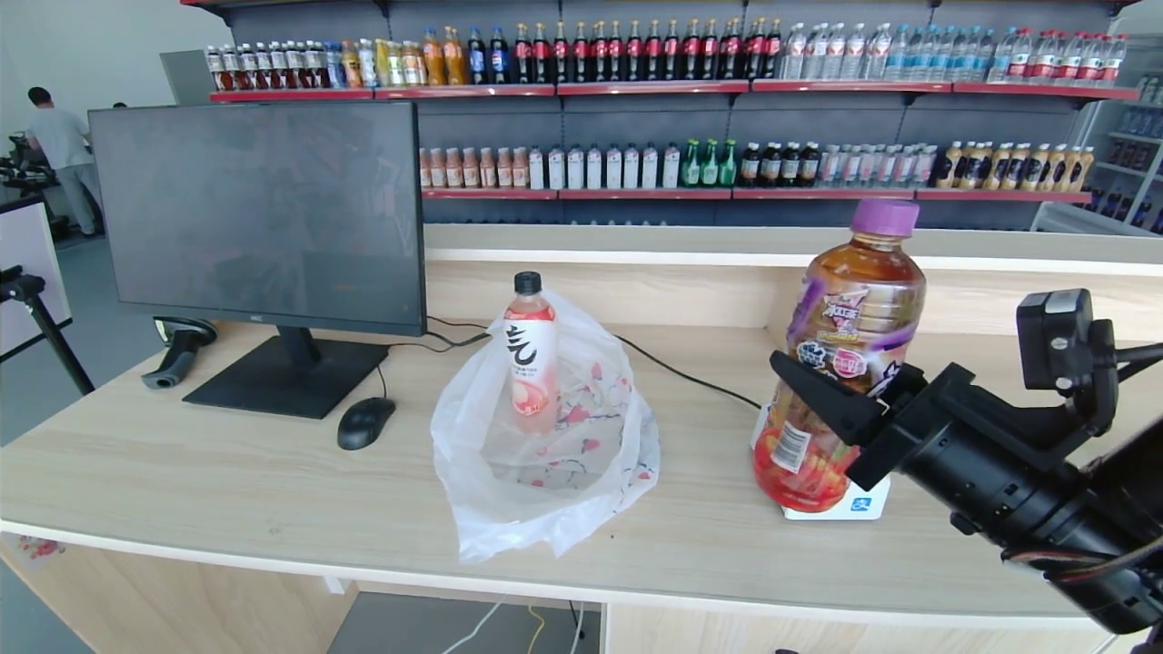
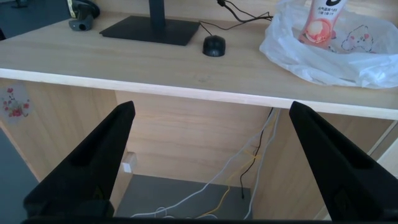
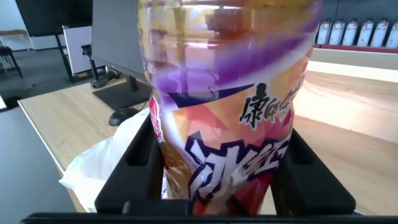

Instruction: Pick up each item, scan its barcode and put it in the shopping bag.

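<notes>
The right hand (image 1: 854, 400) is clamped on a big tea bottle (image 1: 840, 363) with a purple cap, one finger on either side of the label, as the right wrist view shows close up (image 3: 221, 180). The bottle stands nearly upright at the right end of the desk (image 1: 227, 490). Its base is at a small white box (image 1: 845, 504), but I cannot tell whether the two touch.

The left hand (image 2: 208, 165) hangs in front of the desk, higher than its front edge, with its fingers wide apart and nothing between them.

The shopping bag (image 1: 509, 490), white plastic with a flower print, sits open in the middle of the desk, well apart from the tea bottle. A pink bottle (image 1: 531, 359) with a black cap stands upright inside it.

To the left are a mouse (image 1: 365, 422), a dark monitor (image 1: 263, 209) and a handheld scanner (image 1: 177, 354).
</notes>
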You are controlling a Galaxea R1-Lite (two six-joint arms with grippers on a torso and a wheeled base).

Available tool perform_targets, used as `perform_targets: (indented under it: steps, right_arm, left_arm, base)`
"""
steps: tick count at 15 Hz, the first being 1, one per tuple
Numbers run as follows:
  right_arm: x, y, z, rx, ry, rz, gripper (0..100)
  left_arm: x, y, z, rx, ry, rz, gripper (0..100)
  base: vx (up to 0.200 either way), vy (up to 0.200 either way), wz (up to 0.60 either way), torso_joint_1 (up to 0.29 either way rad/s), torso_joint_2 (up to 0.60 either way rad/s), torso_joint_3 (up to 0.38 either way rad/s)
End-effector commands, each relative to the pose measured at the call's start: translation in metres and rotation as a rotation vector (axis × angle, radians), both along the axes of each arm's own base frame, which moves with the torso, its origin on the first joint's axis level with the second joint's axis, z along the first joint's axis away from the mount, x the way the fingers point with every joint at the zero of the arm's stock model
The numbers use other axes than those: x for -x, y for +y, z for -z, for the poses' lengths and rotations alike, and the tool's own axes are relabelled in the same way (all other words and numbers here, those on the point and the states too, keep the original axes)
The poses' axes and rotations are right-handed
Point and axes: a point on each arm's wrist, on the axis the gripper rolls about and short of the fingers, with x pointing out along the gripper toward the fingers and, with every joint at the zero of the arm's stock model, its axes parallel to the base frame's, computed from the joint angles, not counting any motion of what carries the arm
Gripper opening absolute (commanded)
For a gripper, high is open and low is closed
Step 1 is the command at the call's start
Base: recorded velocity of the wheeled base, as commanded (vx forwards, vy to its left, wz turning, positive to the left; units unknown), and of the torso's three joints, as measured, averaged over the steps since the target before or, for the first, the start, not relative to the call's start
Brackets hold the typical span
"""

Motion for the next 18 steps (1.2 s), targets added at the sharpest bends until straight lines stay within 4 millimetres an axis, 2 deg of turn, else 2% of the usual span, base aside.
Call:
perform_targets:
  steps: [1,4,5,10,18]
  right_arm:
    - [0.001,-0.004,0.001,0.003,0.005,0.013,0]
    - [-0.001,-0.008,-0.001,-0.006,-0.002,0.031,0]
    - [-0.001,-0.008,-0.001,-0.006,-0.002,0.029,0]
    - [0.012,-0.022,-0.001,-0.014,0.005,0.059,0]
    - [0.013,-0.025,0.0,-0.025,0.019,0.064,0]
  left_arm:
    - [0.0,0.0,0.0,-0.006,0.0,0.002,100]
    - [0.0,0.0,0.0,0.0,0.0,0.002,100]
    - [0.0,0.0,0.0,0.0,0.0,0.002,100]
    - [0.0,0.0,0.0,0.01,0.0,0.0,100]
    - [0.0,0.0,0.0,0.019,-0.001,-0.003,100]
  base:
    - [0.0,0.0,0.0,0.0,0.0,0.0]
    - [0.0,0.0,0.0,0.0,0.0,0.0]
    - [-0.2,0.0,0.0,0.007,0.0,-0.002]
    - [0.0,0.0,0.0,0.0,0.0,0.0]
    - [0.0,0.2,0.0,0.007,0.0,0.0]
